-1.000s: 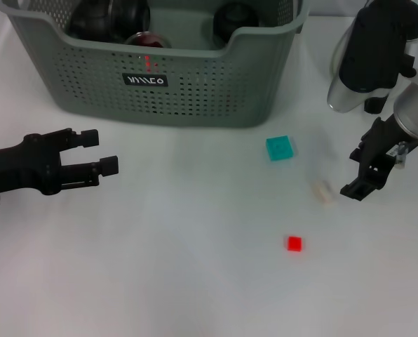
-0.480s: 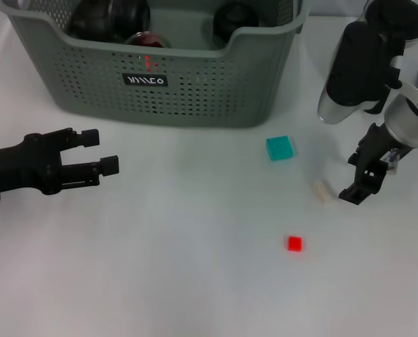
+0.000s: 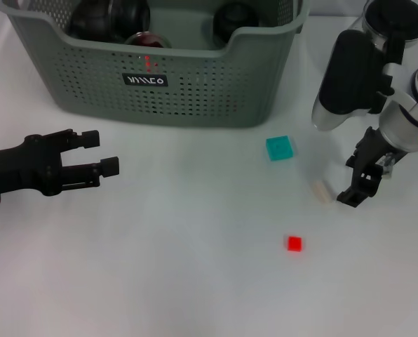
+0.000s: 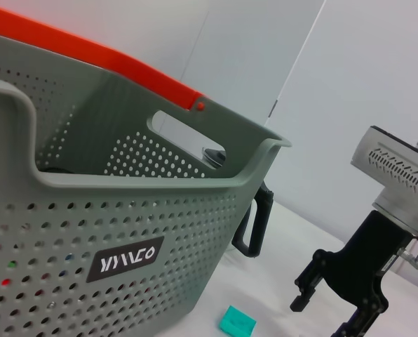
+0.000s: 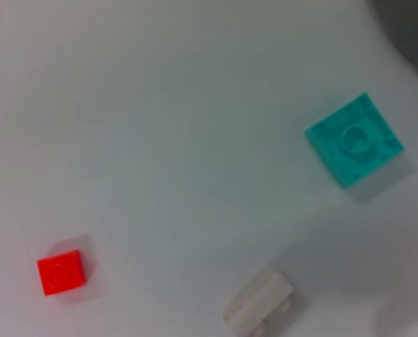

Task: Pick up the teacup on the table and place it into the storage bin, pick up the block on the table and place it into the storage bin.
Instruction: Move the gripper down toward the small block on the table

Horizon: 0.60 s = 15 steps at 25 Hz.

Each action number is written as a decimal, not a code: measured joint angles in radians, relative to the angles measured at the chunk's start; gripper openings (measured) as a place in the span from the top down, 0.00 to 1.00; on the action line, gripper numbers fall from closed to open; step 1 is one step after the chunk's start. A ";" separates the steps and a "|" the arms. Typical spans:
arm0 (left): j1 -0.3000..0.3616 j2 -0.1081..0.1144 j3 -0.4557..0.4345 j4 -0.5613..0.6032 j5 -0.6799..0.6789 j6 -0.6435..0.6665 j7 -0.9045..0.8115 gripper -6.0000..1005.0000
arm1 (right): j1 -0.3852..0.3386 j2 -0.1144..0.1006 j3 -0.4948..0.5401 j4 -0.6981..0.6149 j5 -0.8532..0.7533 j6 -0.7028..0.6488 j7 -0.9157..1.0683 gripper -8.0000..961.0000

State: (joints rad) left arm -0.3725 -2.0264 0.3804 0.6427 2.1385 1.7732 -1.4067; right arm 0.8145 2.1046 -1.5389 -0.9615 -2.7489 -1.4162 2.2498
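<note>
Right gripper [image 3: 358,184] has crept left toward pale block [image 3: 322,191], fingers spread, empty. You've 3 blocks left mid-right; storage bin [image 3: 195,84] up top. Left gripper [image 3: 97,152] idle, spread.

Over the preceding second the right tool [image 3: 355,184] shifted slightly toward the robot's left and a little nearer the bench, its lower fingertip [image 3: 346,199] passing from a spot level with the small white block [image 3: 322,190] to one just beside that block's right end. The bulky black-and-silver upper segment of the right arm [image 3: 349,77] swung leftward with it and came to lie closer to the bin's right corner. The white block appeared fainter and marginally displaced on the bench [image 3: 195,267]; whether the tool touched it could not be determined from the head view.
</note>
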 joint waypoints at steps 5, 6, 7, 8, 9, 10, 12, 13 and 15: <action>0.001 0.000 0.000 0.000 0.000 -0.004 0.000 0.14 | 0.002 0.000 -0.014 0.002 0.002 0.007 0.004 0.26; 0.001 -0.001 0.000 0.000 0.000 -0.005 0.000 0.14 | 0.003 0.000 -0.015 0.003 0.003 0.010 0.005 0.26; 0.002 -0.001 0.000 0.000 0.000 -0.007 0.000 0.14 | 0.005 0.001 -0.015 0.007 0.004 0.013 0.006 0.26; 0.003 -0.001 0.000 0.000 0.000 -0.010 0.000 0.14 | 0.008 0.001 -0.015 0.012 0.005 0.016 0.007 0.26; 0.003 -0.001 0.000 0.000 0.000 -0.010 0.000 0.14 | 0.011 0.001 -0.015 0.018 0.006 0.019 0.007 0.26; 0.003 -0.002 0.000 0.000 0.000 -0.014 0.000 0.14 | 0.015 0.001 -0.015 0.028 0.007 0.023 0.008 0.26; 0.003 -0.003 0.000 0.000 0.000 -0.014 0.000 0.14 | 0.023 0.001 -0.015 0.043 0.008 0.029 0.009 0.26; 0.003 -0.003 0.000 0.000 0.000 -0.014 0.000 0.14 | 0.029 0.002 -0.015 0.053 0.008 0.033 0.009 0.26; 0.003 -0.003 0.001 0.000 0.000 -0.014 0.000 0.14 | 0.038 0.002 -0.015 0.074 0.009 0.042 0.010 0.26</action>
State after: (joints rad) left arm -0.3694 -2.0293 0.3810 0.6428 2.1384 1.7588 -1.4066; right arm 0.8525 2.1069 -1.5540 -0.8879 -2.7403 -1.3742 2.2594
